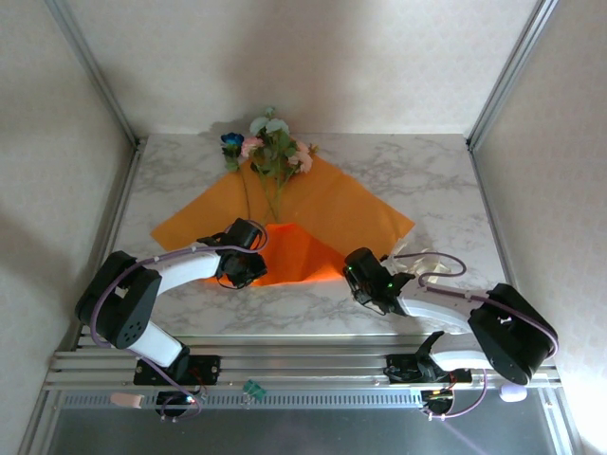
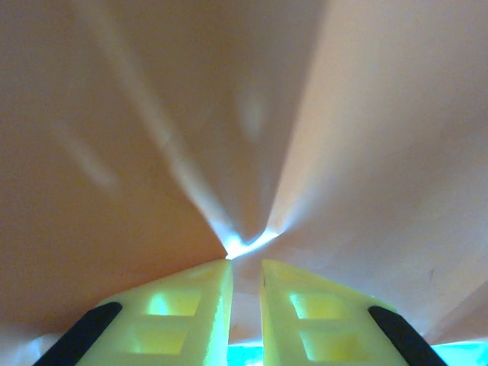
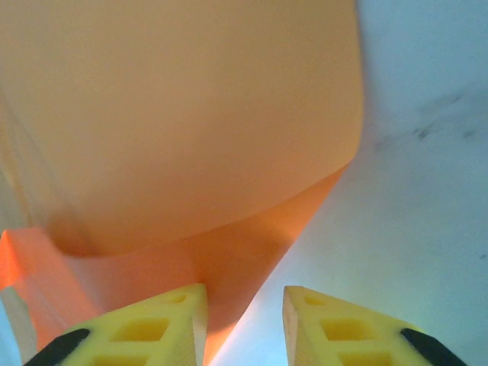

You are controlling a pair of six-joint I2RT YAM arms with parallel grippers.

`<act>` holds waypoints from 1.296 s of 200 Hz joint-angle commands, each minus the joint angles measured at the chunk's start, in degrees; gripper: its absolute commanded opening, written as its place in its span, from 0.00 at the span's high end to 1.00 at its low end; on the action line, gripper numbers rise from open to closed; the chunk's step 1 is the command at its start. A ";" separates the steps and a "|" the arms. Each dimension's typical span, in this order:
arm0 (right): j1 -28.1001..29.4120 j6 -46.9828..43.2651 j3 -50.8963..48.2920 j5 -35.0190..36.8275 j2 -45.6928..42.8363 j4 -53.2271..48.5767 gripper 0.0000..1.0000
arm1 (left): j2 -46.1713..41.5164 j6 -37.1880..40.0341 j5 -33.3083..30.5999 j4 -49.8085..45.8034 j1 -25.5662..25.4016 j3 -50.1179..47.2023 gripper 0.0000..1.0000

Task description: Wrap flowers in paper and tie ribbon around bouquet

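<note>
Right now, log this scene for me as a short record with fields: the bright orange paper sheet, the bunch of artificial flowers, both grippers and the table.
Paper: thin bright orange paper sheet, spread out, near corner folded up between the grippers
Flowers: pink, white and blue artificial flowers lying on the sheet's far corner, stems pointing toward the arms
Left arm: left gripper shut on the sheet, creases meeting at its tips
Right arm: right gripper open at the sheet's near edge
Surface: white marble-patterned table top
</note>
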 commanded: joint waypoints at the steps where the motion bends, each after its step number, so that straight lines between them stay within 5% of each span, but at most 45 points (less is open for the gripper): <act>1: -1.12 -0.27 -0.98 2.42 -0.24 -1.43 0.67 | 0.57 0.05 -1.67 -2.77 -0.41 0.41 0.85; 28: -2.20 -0.88 -2.73 2.70 1.08 0.59 0.70 | 0.70 0.05 -1.67 -2.77 -0.49 0.50 0.85; 56: -2.63 -1.52 -2.56 1.94 3.12 3.35 1.00 | 0.71 0.00 -1.67 -2.85 -0.58 0.50 0.85; 83: -2.63 0.12 -1.87 0.57 2.00 -0.77 1.00 | -0.07 -0.78 -2.24 -3.47 -0.58 1.17 0.85; 89: -2.63 0.01 0.32 0.30 1.61 -2.86 0.91 | -0.41 -1.21 -2.28 -3.41 -0.58 1.28 0.85; 97: -2.63 -0.56 2.90 -0.05 0.47 -8.84 0.66 | -0.67 -1.67 -2.30 -3.46 -0.61 1.31 0.84; 105: -2.63 -1.70 5.79 0.20 -0.42 -15.28 0.55 | -0.67 -1.94 -2.13 -3.37 -0.58 1.38 0.85; 123: -2.01 -5.87 10.90 2.06 -2.51 -24.57 0.52 | -0.57 -2.45 -1.48 -2.67 -0.58 1.14 0.85; 138: 0.56 -13.03 15.06 4.28 -4.12 -26.87 0.61 | -0.84 -2.84 -1.48 -2.26 -0.67 1.11 0.85; 155: 2.76 -18.63 15.92 0.97 -3.37 -20.41 0.69 | -1.06 -3.05 -1.58 -2.29 -0.69 1.26 0.85; 174: 3.99 -19.26 12.60 -11.82 3.38 -0.56 0.75 | -1.24 -3.24 -1.49 -1.98 -0.69 0.86 0.85; 193: 4.75 -18.36 14.12 -19.83 12.67 8.78 0.83 | -1.28 -3.31 -1.49 -1.84 -0.67 0.76 0.85; 259: 2.08 -9.77 10.83 -15.91 18.02 8.14 0.88 | -3.25 -3.99 -3.44 -4.05 -1.00 2.29 0.83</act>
